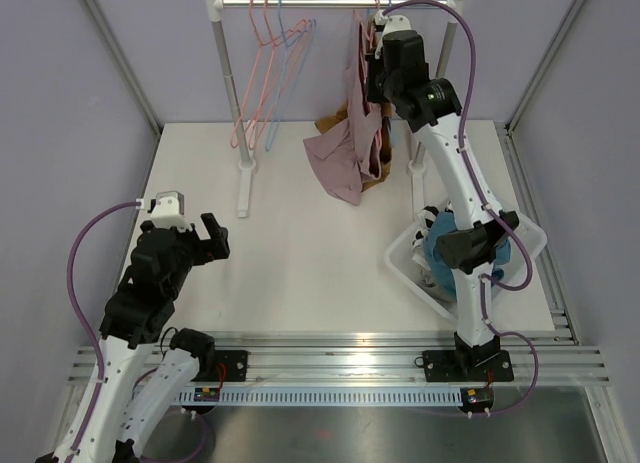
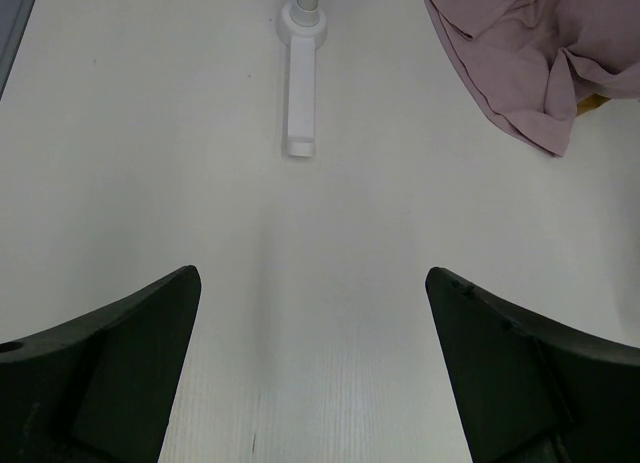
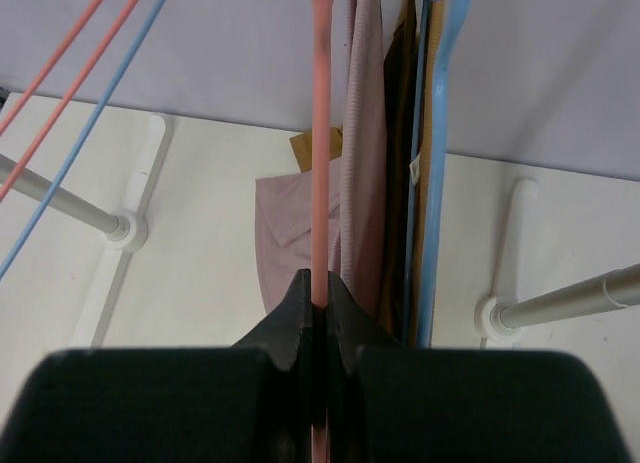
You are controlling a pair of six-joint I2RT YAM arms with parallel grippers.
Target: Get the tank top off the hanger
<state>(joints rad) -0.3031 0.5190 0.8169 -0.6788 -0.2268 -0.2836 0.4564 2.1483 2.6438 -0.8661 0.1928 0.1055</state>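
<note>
Tank top (image 1: 338, 168) hangs mauve, ribbed, crumpling onto table (image 1: 300, 273).

Rack (image 1: 335, 1) is set along the far edge of the table (image 1: 300, 283). Empty hangers (image 1: 268, 73) are hung on the left half of its rail. The tank top (image 1: 345, 153) is hung at the right end, with its lower part piled on the table. The right gripper (image 3: 318, 288) is clamped on the tank top's hanger (image 3: 320, 133). A basket (image 1: 395, 259) is placed at near right. The left gripper (image 2: 312, 283) is held over near left.
</note>
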